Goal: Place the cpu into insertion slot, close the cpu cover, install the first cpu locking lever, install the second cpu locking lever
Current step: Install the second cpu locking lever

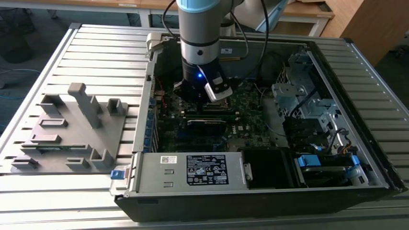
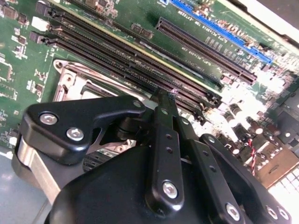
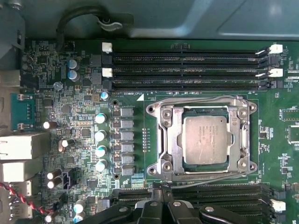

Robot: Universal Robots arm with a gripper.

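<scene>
Looking from the case's near edge, the power supply box (image 1: 191,168) sits closest. Beyond it, the gripper (image 2: 163,95) hangs low over the green motherboard (image 1: 246,122), its fingertips brought together to a point with nothing between them, just beside the socket. The cpu (image 3: 206,138) lies flat in the insertion slot (image 3: 164,140), framed by the lowered cpu cover (image 3: 175,140). Past the socket run black memory slots (image 3: 187,71). A grey fixture (image 1: 70,129) rests on the table at the exterior view's left.
</scene>
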